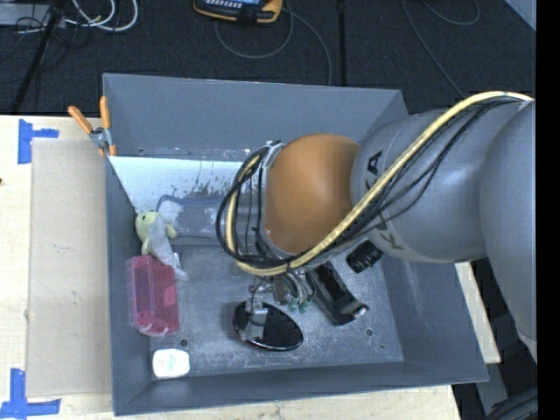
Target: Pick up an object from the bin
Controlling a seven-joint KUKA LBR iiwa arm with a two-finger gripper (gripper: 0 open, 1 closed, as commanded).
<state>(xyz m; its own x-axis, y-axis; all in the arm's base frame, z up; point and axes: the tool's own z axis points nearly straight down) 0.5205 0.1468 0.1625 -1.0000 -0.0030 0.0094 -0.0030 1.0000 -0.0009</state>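
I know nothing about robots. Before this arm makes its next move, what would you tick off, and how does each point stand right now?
1. Gripper is over a thing: ok. It is above the black glossy oval object near the front of the bin.
2. Object actually held: cannot tell.
3. Neighbours apart from the target: ok. The pink box and the small white piece lie well to the left.
4. Yellow soft toy out of the way: ok. It is by the left wall.
5. Target free of the front wall: ok. A strip of floor shows between them.

black glossy oval thing (278,332) | lying flat | front-centre of bin (210,304)
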